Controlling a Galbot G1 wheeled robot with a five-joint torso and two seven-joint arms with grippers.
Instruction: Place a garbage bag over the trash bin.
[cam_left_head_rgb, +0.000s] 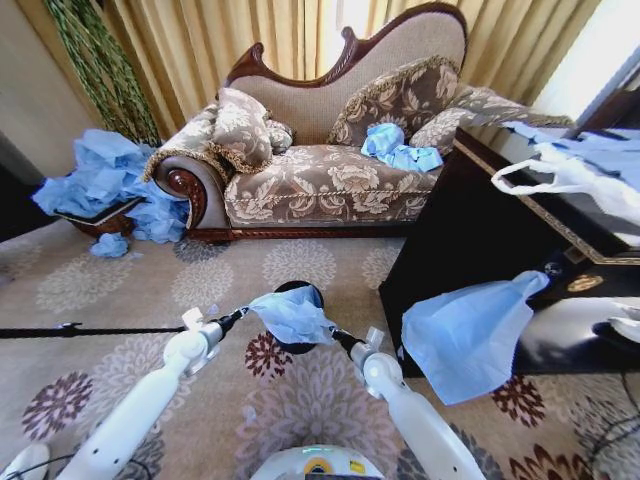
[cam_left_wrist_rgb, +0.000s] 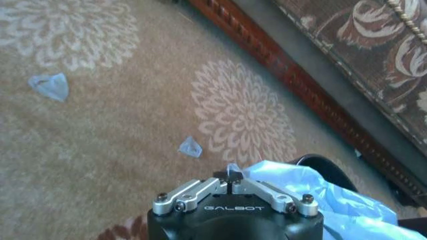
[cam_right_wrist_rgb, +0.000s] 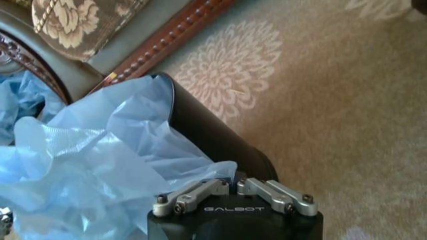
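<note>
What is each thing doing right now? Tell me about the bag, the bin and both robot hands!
garbage bag: crumpled, lying over the bin's mouth, pinched on both sides.
trash bin: upright on the carpet, partly covered by the bag, its black side showing.
left hand: shut on the bag's edge.
right hand: shut on the bag's other edge.

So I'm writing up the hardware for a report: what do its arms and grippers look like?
Both arms are glossy white tubes. The left gripper and right gripper each have a black body marked GALBOT, silver bolted linkage bars and small dark fingertips.
</note>
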